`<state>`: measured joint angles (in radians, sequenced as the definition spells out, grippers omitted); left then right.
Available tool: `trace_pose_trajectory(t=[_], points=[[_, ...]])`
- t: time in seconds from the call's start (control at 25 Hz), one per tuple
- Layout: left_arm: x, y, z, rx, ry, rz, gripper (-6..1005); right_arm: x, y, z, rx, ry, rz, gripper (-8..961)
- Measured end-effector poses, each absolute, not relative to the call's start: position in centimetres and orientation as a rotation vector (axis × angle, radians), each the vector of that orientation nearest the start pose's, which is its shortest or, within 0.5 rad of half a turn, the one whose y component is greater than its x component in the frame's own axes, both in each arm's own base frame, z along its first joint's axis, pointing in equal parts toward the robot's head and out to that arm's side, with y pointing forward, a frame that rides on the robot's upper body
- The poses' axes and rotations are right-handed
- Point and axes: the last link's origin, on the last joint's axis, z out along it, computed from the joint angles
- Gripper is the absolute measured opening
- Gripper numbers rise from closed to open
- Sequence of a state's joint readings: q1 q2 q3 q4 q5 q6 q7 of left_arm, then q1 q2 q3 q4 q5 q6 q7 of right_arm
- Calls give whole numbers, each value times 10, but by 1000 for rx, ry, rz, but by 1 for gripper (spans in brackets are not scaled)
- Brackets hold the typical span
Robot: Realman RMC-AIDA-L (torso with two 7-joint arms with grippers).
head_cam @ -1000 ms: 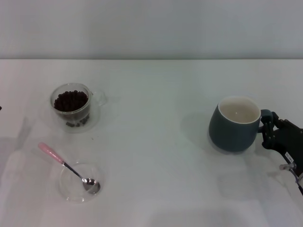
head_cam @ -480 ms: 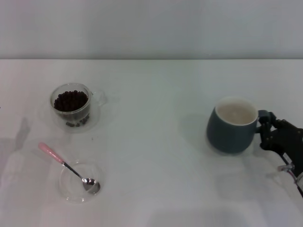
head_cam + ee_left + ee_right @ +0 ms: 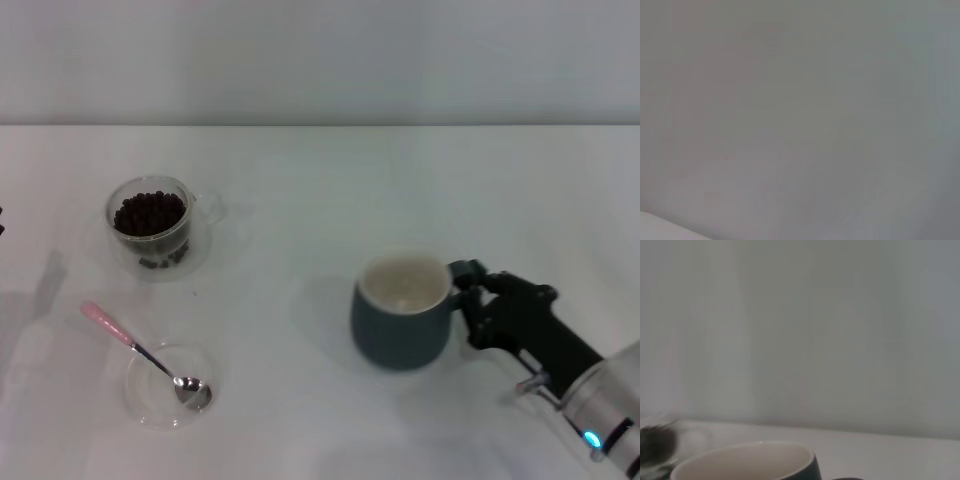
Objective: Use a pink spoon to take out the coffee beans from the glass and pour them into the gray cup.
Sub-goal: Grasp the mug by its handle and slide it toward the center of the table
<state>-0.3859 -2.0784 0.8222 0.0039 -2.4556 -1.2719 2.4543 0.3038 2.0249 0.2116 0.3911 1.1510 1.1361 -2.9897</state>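
Note:
The gray cup (image 3: 400, 313) stands right of the table's middle, cream inside, with no beans showing in it. My right gripper (image 3: 472, 296) is shut on its handle, at the cup's right side. The cup's rim also shows in the right wrist view (image 3: 747, 461). The glass (image 3: 151, 222) full of dark coffee beans (image 3: 150, 213) stands at the far left. The pink spoon (image 3: 140, 348) lies in front of it, its bowl resting in a flat clear dish (image 3: 168, 386). My left gripper is out of view off the left edge.
The white table (image 3: 320, 200) runs back to a plain pale wall. The left wrist view shows only a blank grey surface.
My right gripper has dragged the gray cup to the left and nearer the front, from the right side toward the middle. The glass, spoon and dish have not moved.

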Motion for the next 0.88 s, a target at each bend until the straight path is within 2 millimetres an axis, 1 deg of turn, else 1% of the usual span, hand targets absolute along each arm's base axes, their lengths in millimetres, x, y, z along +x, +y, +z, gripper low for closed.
trace_pose_trajectory(t=[0.16, 0.24, 0.56, 0.76, 0.88], points=[[-363, 297, 2, -1499, -909, -962, 895, 313, 262, -98, -2049, 675, 666, 139], [-363, 298, 2, -1500, -907, -963, 895, 313, 263, -101, -2069, 679, 648, 139], [-364, 297, 2, -1499, -907, -958, 895, 313, 262, -101, -2085, 660, 640, 137], [-363, 298, 3, -1501, -904, -959, 895, 314, 262, -102, -2129, 618, 619, 132], [-364, 297, 3, -1500, -905, -958, 895, 313, 261, -102, -2136, 607, 622, 193]])
